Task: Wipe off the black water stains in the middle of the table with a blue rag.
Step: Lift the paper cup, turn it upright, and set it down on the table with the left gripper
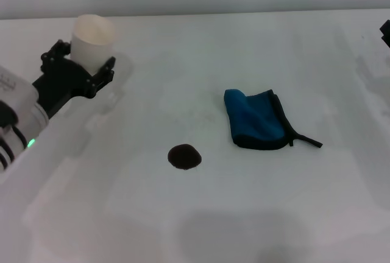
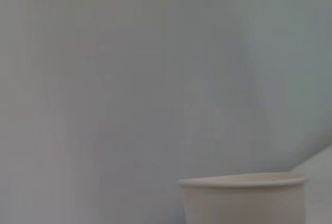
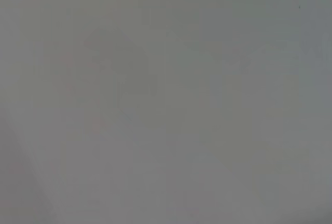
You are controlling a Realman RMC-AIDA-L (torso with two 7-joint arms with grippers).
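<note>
Nearest to the robot, the lower part of the head view shows only the bare white table (image 1: 256, 214), smooth and matte. A little farther in, just left of the frame's centre, sits the black water stain (image 1: 184, 156), one small roundish dark blotch, wet-looking and well defined against the white.

Beyond it and to the right, around the middle of the frame, lies the blue rag (image 1: 256, 120). It is folded into a rough rectangle with black edging along its near and right sides, and a thin black strap (image 1: 308, 140) sticks out from its lower right corner toward the right. The rag and the stain lie apart, with bare tabletop between them; nothing touches either one.

Farther back, at the upper left of the frame, the left gripper (image 1: 91, 62) reaches in from the left edge on its white arm. Its black jaws are closed around a white cup (image 1: 92, 38), which stands upright with its open rim at the top. In the left wrist view the cup's rim and upper wall (image 2: 243, 198) fill the lower right, with plain pale background behind it.

At the far right edge, near the top, a small dark piece of the right gripper (image 1: 386, 31) pokes into the frame, well away from the rag; I cannot tell whether its jaws are apart or together. The right wrist view shows only a blank grey surface.
</note>
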